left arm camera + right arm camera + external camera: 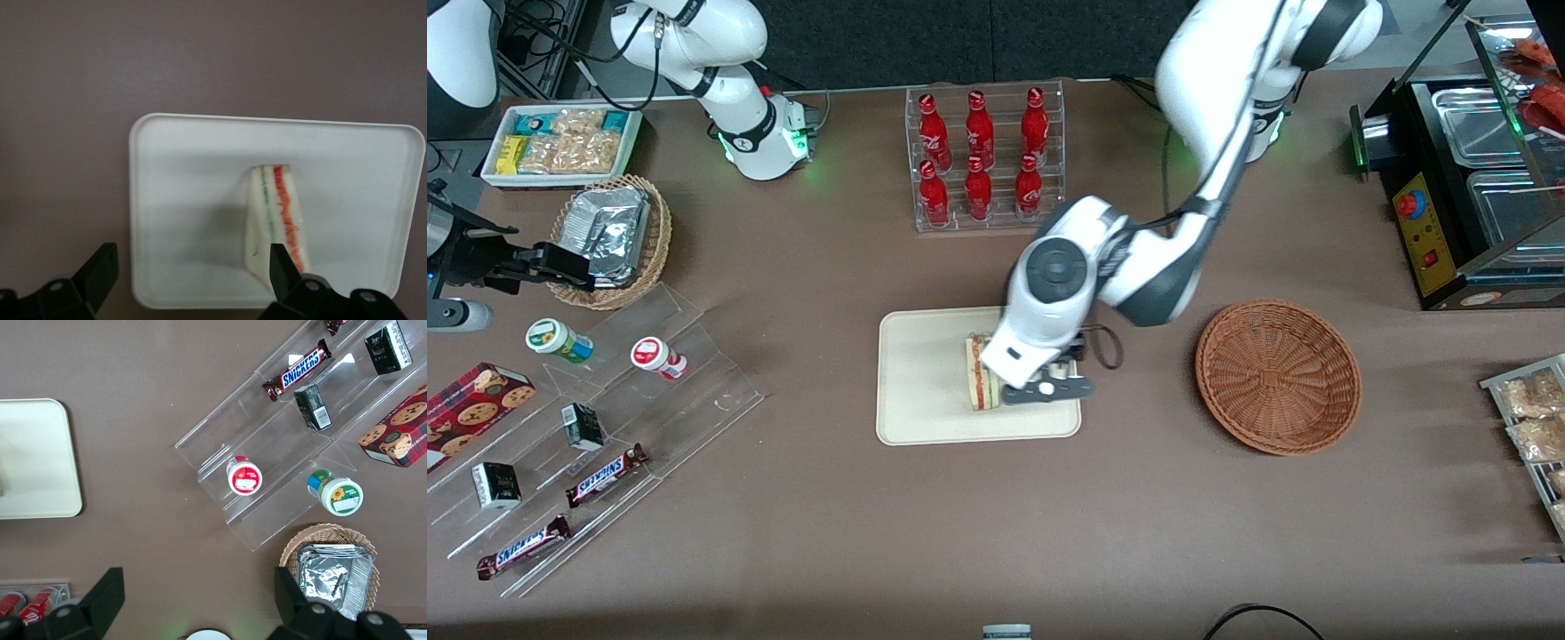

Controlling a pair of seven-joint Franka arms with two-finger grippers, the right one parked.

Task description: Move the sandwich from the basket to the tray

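Sandwich [982, 384]: it's on the tray, centre of the front view, standing on edge with its red and green filling stripe facing up. The wrist view shows the sandwich [275, 223] as a pale wedge resting on the tray floor, stripes running along its cut face.

Tray [925, 373]: cream rectangle on the brown table [827, 293], just below the middle of the front view. From the wrist camera the tray [193, 200] sits in the lower right of the frame, rim showing all round.

Gripper [1049, 378]: poised right over the tray's end nearest the basket, the white wrist housing covering part of the sandwich from above. In the wrist view the gripper [190, 270] has its jaws spread wide; one dark fingertip [101, 267] sits off the tray's edge, the other overlaps the sandwich's low corner in the picture. Nothing is clamped between them, and whether that finger touches the wrap I cannot tell.

Basket [1278, 375]: reddish-brown wicker bowl, right of centre in the front view, well apart from the tray, nothing in it.

Bottle rack [985, 160]: clear stand of red bottles, upper centre, farther from the front camera than the tray.

Foil basket [612, 238]: small tan wicker one with silver packs, upper left, toward the parked arm's end.
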